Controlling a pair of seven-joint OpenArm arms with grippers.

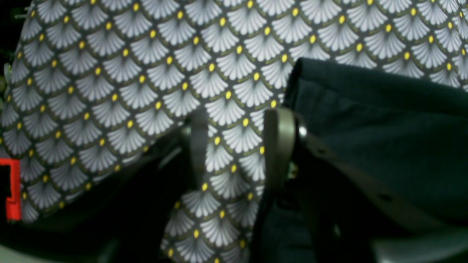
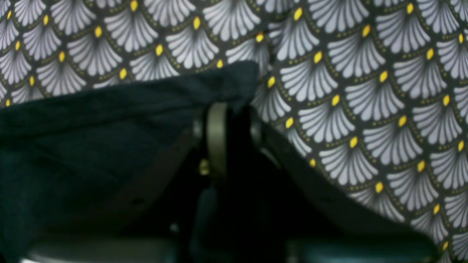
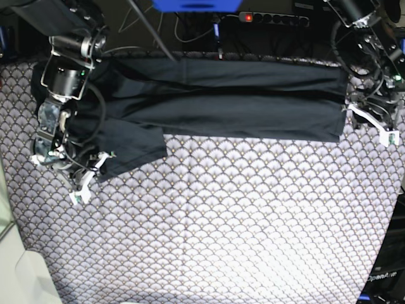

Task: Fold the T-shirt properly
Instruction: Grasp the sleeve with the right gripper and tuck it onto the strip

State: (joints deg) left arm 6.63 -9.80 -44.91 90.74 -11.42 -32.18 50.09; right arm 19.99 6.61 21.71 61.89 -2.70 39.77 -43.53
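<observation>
Pinching down on the shirt, the right fingers (image 2: pixel 234 120) look nearly closed in the right wrist view, with a corner of the T-shirt (image 2: pixel 91 146) bunched over and between them, so I'd call that a grip on the cloth. One pale finger pad (image 2: pixel 216 135) shows clearly, the other is lost in the dark fabric.

Left fingers (image 1: pixel 239 146) are a different story: they stand apart with patterned cloth showing through the gap. The pale pad on one side (image 1: pixel 278 146) hovers above the edge of the T-shirt (image 1: pixel 384 138), not touching it, and nothing is between the two fingers. So open, just beside the shirt's edge.

Moving out to the base view, the right gripper (image 3: pixel 79 174) is at the picture's left, low over the sleeve end of the T-shirt (image 3: pixel 221 101), where a flap of dark cloth juts out toward the camera. The left gripper (image 3: pixel 373 120) is over on the picture's right, at the other end of the shirt.

The shirt itself lies stretched out long across the far side of the table (image 3: pixel 221 221), already folded into a narrow band running side to side. The table is covered in a grey cloth with white fan shapes and little yellow dots. A power strip (image 3: pixel 275 19) with a red light sits behind the table's far edge.
</observation>
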